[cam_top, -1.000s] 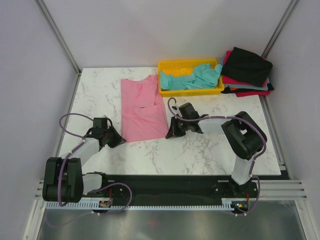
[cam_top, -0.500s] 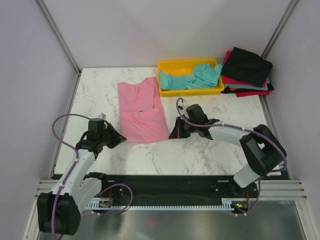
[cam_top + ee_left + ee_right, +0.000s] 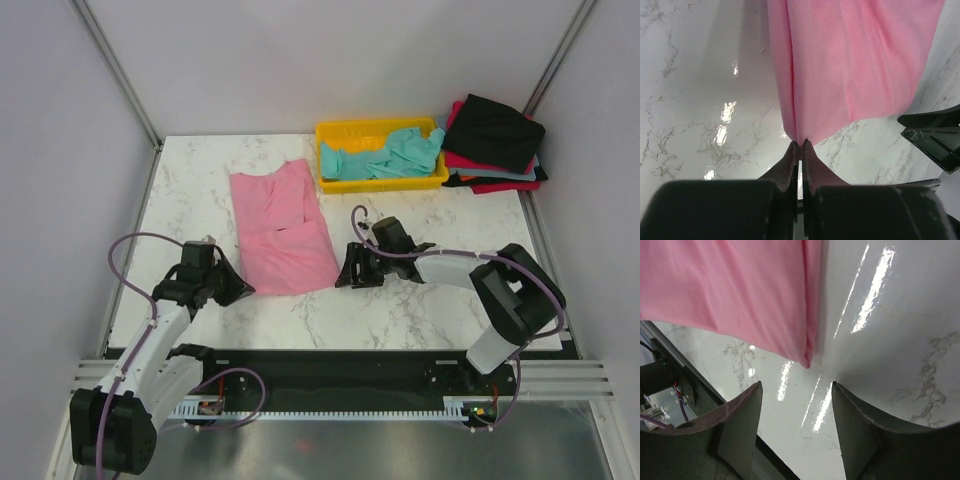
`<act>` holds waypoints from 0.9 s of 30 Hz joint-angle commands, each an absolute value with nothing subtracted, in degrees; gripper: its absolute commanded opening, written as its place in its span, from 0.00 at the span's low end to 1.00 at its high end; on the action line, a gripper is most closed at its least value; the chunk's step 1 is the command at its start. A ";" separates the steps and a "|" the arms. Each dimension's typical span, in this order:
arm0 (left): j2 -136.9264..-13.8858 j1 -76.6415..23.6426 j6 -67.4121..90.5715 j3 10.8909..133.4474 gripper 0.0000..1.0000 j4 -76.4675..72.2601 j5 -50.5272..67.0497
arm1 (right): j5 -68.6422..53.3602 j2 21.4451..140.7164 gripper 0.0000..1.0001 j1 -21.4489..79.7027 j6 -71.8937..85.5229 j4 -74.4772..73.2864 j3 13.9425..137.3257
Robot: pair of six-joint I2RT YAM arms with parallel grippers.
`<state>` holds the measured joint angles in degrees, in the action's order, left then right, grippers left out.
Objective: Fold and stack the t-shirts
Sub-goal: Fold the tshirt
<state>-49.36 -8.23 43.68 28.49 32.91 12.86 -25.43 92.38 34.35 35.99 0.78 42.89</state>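
Pinching the near left corner of the pink t-shirt (image 3: 278,225) with the left jaws, clenched on the cloth where its folded edge comes to a point. Showing plainly in the left wrist view: black fingertips (image 3: 790,161) pressed together over the pink tip. Holding the right jaws released and spread wide, low over the tabletop (image 3: 430,310), just beside the shirt's near right corner, with no cloth between them in the right wrist view. Lying flat left of centre, folded lengthwise into a long strip, far end close to the yellow tray (image 3: 372,127). Reaching in from both sides: left arm (image 3: 160,315) from the near left, right arm (image 3: 455,268) stretched low across the marble from the right. Filling the tray, crumpled: teal t-shirt (image 3: 385,158). Stacked at the far right corner, just beside the tray: black t-shirt (image 3: 495,130) folded on top, red t-shirt (image 3: 500,186) showing beneath, plus other coloured edges too small to name.
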 commanded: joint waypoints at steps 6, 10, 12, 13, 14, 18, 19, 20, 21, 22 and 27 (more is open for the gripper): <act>-50.36 -8.35 45.18 30.59 0.02 32.96 12.13 | -26.19 100.45 0.59 34.98 35.24 5.62 46.76; -50.10 -8.35 45.18 30.59 0.02 32.96 11.61 | -26.81 101.43 0.33 35.16 35.51 6.94 46.06; -49.49 -8.35 45.26 30.59 0.02 32.96 11.34 | -26.54 100.81 0.25 35.16 35.68 7.29 45.09; -49.40 -8.35 45.26 30.59 0.02 32.96 11.42 | -26.46 100.55 0.16 35.16 35.60 7.29 44.74; -49.39 -8.35 45.35 30.59 0.02 33.05 11.60 | -26.46 99.68 0.11 35.16 35.68 7.38 44.13; -49.22 -8.35 45.61 30.41 0.02 33.48 16.51 | -27.68 94.86 0.00 35.85 37.17 7.65 41.67; -47.83 -8.44 46.14 29.89 0.02 33.83 18.87 | -27.51 93.44 0.00 36.29 37.61 7.39 41.05; -46.68 -8.70 46.84 29.62 0.02 34.19 19.68 | -27.07 90.12 0.00 36.65 38.23 6.08 39.74; -45.71 -8.70 47.98 29.62 0.02 36.02 20.38 | -26.11 88.26 0.00 37.43 38.58 5.37 39.03; -43.35 -8.70 48.51 29.88 0.02 37.25 20.83 | -25.41 86.24 0.00 37.79 38.84 4.58 38.24; -38.42 -8.70 46.94 32.95 0.02 46.47 22.15 | -22.50 71.48 0.00 39.98 41.83 -2.63 32.70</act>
<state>-40.66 -8.56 45.93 29.45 39.94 18.87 -24.32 77.89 38.96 39.24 1.76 34.85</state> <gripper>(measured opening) 0.041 0.010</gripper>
